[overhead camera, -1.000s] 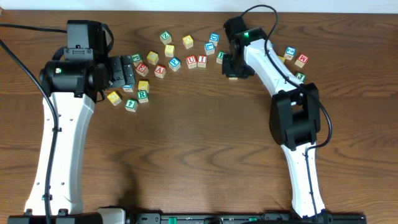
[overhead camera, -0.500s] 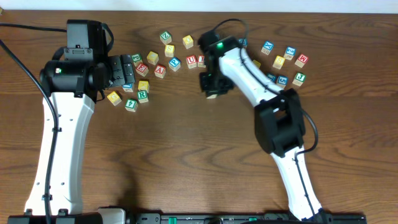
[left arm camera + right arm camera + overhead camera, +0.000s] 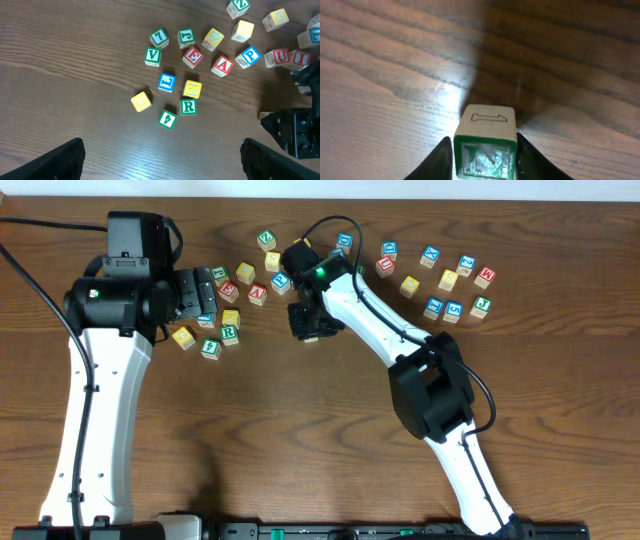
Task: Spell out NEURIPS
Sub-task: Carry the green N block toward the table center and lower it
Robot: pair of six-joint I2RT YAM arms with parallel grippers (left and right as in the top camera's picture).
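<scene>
My right gripper [image 3: 308, 323] [image 3: 485, 159] is part open around a green-framed N cube [image 3: 485, 125], low over bare wood, just below the scattered cubes. In the left wrist view I see the green R [image 3: 188, 106], red E [image 3: 192, 56], blue P [image 3: 248, 55], red U [image 3: 276, 56], red I [image 3: 300, 56] and a plain yellow cube [image 3: 141, 100]. In the overhead view the R [image 3: 229, 333], E [image 3: 228, 290] and P [image 3: 280, 281] show; the U and I are hidden under my right arm. My left gripper [image 3: 195, 295] [image 3: 160, 162] is open and empty, left of the cubes.
Other cubes lie among them: red A [image 3: 223, 65], green V [image 3: 152, 56], L [image 3: 159, 36], Z [image 3: 238, 6]. A second cluster of several cubes [image 3: 448, 280] lies at the back right. My right arm spans the table from the front right to the back middle.
My right arm has swung left with the N cube, from the right end of the back row to a spot below the P cube. The left arm has not moved.
</scene>
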